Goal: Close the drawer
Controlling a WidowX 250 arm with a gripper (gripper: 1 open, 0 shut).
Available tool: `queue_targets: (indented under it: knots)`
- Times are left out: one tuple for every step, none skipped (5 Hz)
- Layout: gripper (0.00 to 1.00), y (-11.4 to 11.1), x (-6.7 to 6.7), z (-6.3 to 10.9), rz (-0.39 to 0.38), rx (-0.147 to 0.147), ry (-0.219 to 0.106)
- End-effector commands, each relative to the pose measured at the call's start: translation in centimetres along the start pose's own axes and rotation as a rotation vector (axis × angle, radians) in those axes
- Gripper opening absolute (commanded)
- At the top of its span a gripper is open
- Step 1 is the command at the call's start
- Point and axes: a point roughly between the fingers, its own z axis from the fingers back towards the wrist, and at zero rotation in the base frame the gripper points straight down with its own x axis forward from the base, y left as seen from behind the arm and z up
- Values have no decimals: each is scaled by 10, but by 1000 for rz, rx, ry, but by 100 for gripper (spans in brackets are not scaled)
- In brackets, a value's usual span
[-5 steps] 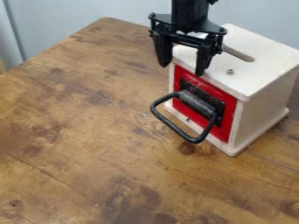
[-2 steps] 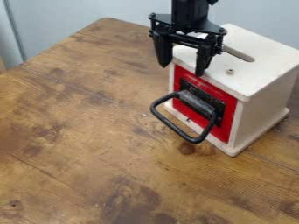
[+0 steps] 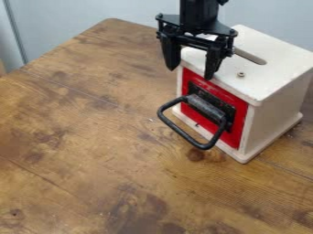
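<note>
Red-fronted drawer point(image 3: 210, 109) | below gripper point(image 3: 192, 66) | gripper spread wide, holding nothing

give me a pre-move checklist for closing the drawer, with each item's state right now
1. Black pincer open: ok, its fingers stand apart
2. Pincer free of any held object: ok, nothing shows between the fingers
3. Glossy red drawer front in view: ok
4. Large black loop handle unobstructed: ok, it sticks out over the brown wooden table with nothing in front
5. Pincer lined up with the handle: not ok, it hangs higher, by the top edge of the cream wooden box
6. Drawer fully shut: cannot tell from this one angle
</note>
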Motion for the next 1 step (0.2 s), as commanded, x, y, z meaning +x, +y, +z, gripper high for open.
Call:
queue_targets:
  knots:
    - [100, -21, -3, 8, -55, -9, -17]
